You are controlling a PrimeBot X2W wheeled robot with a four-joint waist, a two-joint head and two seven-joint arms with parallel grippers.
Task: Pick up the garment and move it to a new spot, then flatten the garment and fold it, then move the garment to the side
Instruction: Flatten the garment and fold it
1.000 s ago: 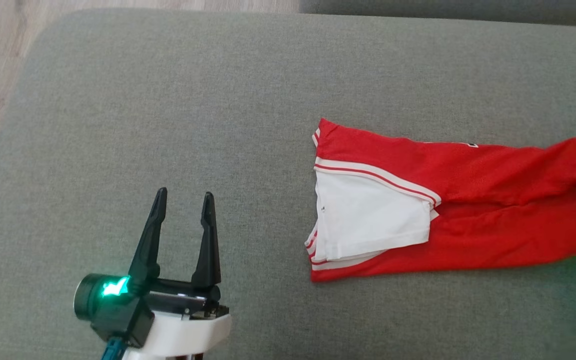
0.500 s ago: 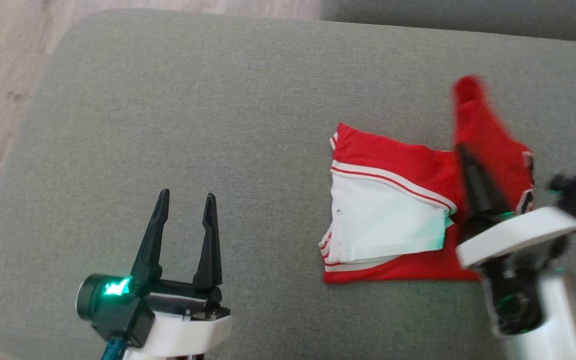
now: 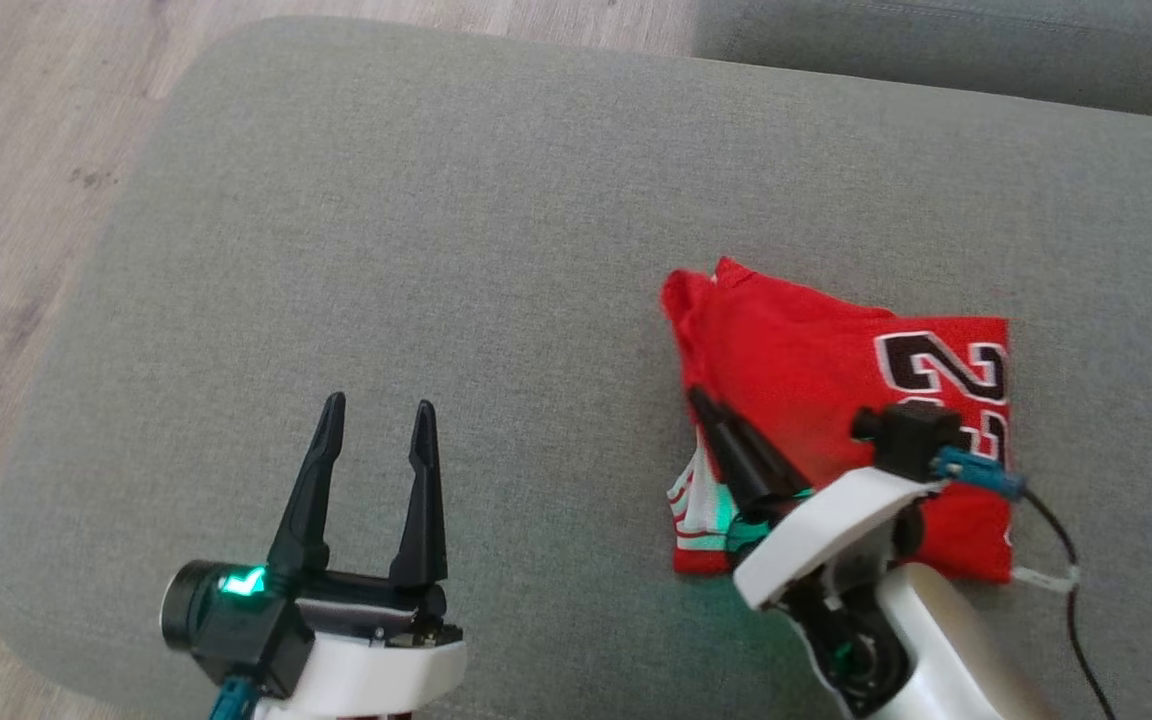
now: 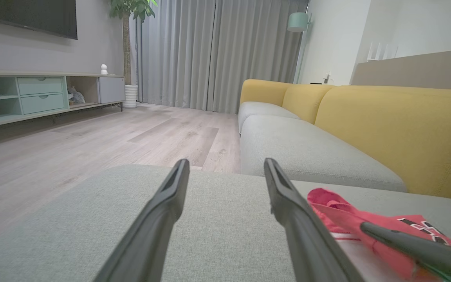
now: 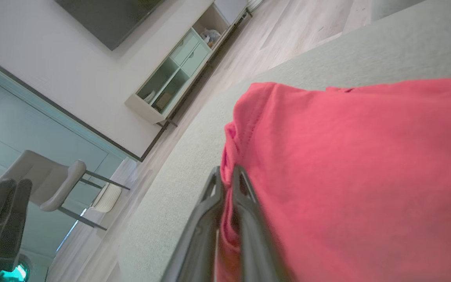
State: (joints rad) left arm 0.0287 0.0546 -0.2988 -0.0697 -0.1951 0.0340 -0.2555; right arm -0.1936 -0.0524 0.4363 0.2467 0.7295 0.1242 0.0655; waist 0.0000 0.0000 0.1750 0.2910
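The red garment (image 3: 816, 380) lies folded on the grey cushion (image 3: 496, 220), with a black and white number on its top layer and a striped white hem peeking out at its lower left. My right gripper (image 3: 701, 400) rests over the garment's left edge, shut on a fold of red cloth. The right wrist view shows that cloth (image 5: 347, 156) pinched between the closed fingers of the right gripper (image 5: 225, 170). My left gripper (image 3: 380, 405) hovers open over bare cushion, well to the left of the garment. In the left wrist view the left gripper (image 4: 226, 162) holds nothing, and the garment (image 4: 339, 219) lies to its right.
Wooden floor (image 3: 26, 150) runs along the cushion's left edge. A grey sofa seat with yellow backrests (image 4: 397, 121) stands beyond the cushion. A black cable (image 3: 1066, 560) trails from my right wrist. A low cabinet (image 4: 33, 98) lines the far wall.
My right arm has swung in from the right with the garment's long end and laid it over the left part, so the number faces up. The head camera has shifted too. The left gripper has stayed put.
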